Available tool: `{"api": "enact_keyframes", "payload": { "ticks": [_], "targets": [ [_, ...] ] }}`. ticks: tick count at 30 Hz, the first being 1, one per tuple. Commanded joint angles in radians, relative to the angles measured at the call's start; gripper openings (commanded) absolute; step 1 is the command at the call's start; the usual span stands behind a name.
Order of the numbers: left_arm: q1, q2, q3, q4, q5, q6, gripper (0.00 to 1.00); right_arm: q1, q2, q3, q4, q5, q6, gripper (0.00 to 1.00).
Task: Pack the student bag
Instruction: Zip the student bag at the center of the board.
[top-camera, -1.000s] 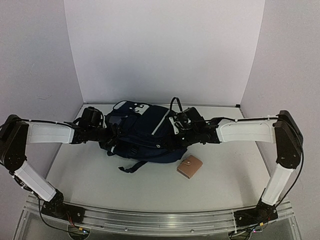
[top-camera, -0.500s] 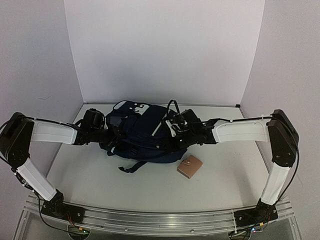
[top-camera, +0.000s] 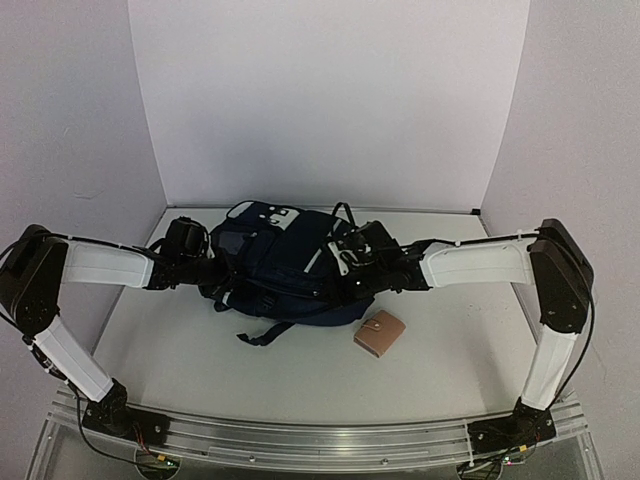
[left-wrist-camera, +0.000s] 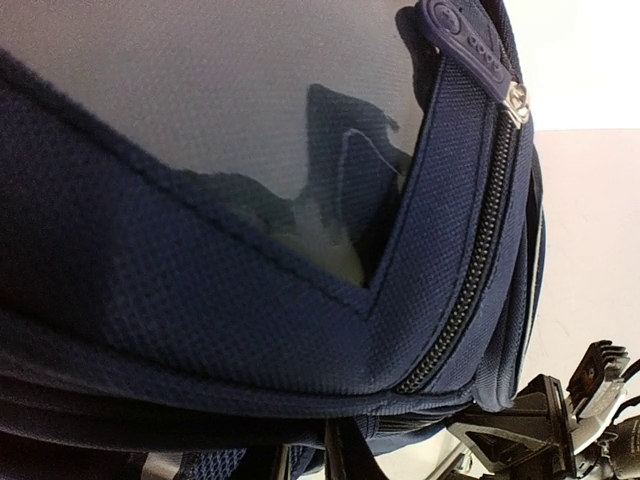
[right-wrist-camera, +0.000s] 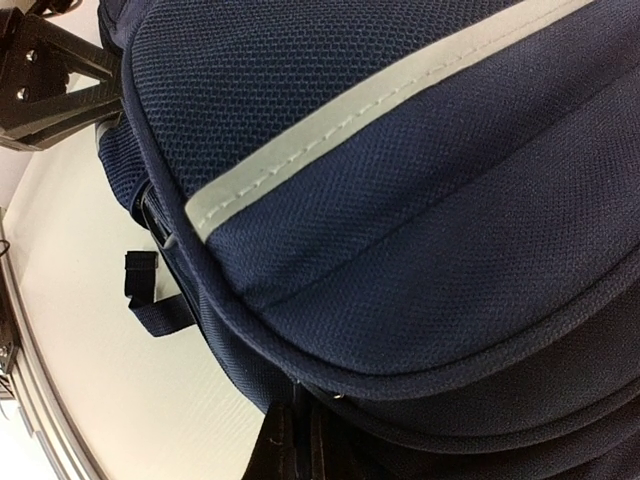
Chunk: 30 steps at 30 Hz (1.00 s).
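My left gripper (top-camera: 222, 272) is pressing at the student bag (top-camera: 275, 260) on the bench (top-camera: 300, 390); open or closed, I cannot tell. Only its wrist view is showing grey lining (left-wrist-camera: 200, 90) inside. My right gripper (top-camera: 342, 278) is sitting closed at the bag's right edge, a tan wallet (top-camera: 380, 333) lying nearby.

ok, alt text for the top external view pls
Navy-blue student bag lies mid-table, both arms reaching in from the sides with the left gripper and right gripper against its fabric. A small tan wallet sits on the white table by the bag's near-right edge.
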Motion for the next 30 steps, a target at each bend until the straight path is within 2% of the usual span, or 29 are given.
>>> {"api": "enact_keyframes", "payload": {
  "ticks": [1, 6, 12, 19, 24, 25, 27, 28, 30],
  "targets": [
    [0.032, -0.009, -0.013, -0.006, -0.032, 0.029, 0.04, 0.012, -0.067, -0.011, 0.029, 0.164, 0.007, 0.0],
    [0.083, -0.047, -0.021, -0.068, -0.049, 0.077, 0.0, 0.024, -0.198, -0.078, 0.028, 0.405, 0.038, 0.0],
    [0.204, -0.134, -0.063, -0.126, -0.024, 0.162, 0.0, 0.011, -0.25, -0.135, 0.011, 0.557, 0.038, 0.0],
    [0.289, -0.204, -0.067, -0.213, -0.002, 0.322, 0.0, -0.087, -0.168, -0.138, 0.11, 0.383, 0.037, 0.0],
    [0.294, -0.225, -0.011, -0.305, -0.035, 0.422, 0.01, -0.134, -0.132, -0.135, 0.232, 0.167, 0.052, 0.0],
    [0.293, -0.236, 0.014, -0.323, -0.02, 0.459, 0.09, -0.134, -0.134, -0.138, 0.255, 0.129, 0.051, 0.0],
    [0.274, -0.259, 0.073, -0.363, -0.004, 0.529, 0.3, -0.134, -0.138, -0.149, 0.289, 0.069, 0.052, 0.0],
    [0.243, -0.269, 0.107, -0.386, -0.031, 0.564, 0.39, -0.134, -0.139, -0.156, 0.299, 0.052, 0.053, 0.0],
    [0.166, -0.274, 0.176, -0.444, -0.144, 0.632, 0.5, -0.134, -0.141, -0.168, 0.313, 0.037, 0.056, 0.0]
  ]
}}
